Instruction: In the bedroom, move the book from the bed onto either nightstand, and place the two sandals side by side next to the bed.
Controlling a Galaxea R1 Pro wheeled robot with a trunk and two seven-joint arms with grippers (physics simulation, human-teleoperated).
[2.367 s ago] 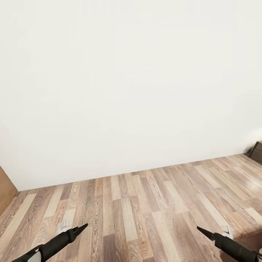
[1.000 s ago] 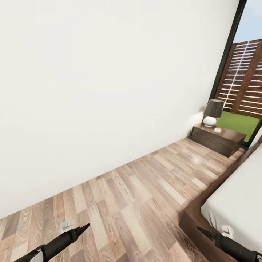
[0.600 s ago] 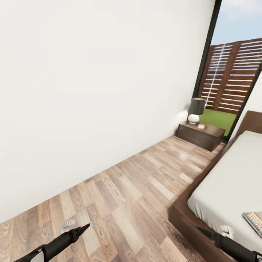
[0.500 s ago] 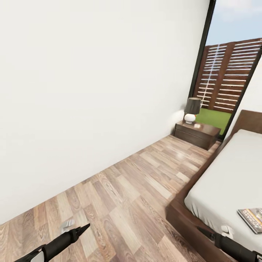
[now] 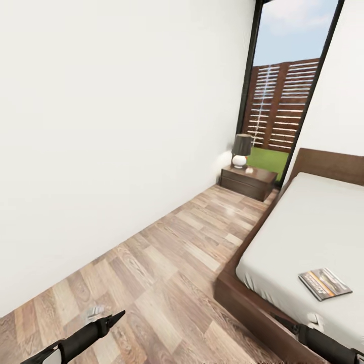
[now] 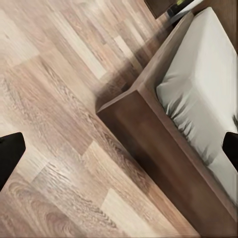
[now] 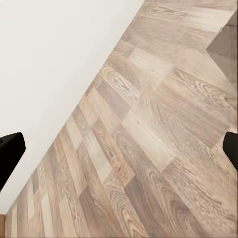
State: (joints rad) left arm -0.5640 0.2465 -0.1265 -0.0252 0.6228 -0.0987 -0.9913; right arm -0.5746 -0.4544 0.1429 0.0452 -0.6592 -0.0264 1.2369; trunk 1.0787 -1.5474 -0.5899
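I am seeing the book (image 5: pixel 324 283) lying near the bed's (image 5: pixel 303 222) foot edge, nearest my right pincer (image 7: pixel 119 144), which is gaping empty.

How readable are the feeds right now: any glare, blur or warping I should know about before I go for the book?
Head view: sharp and evenly lit; the book reads clearly on the bed, glossy sheen on the floor near the nightstand, straight edges lean from the wide lens. Left wrist view: soft, with a shadow beside the bed frame. Right wrist view: slightly blurred floorboards, no glare.
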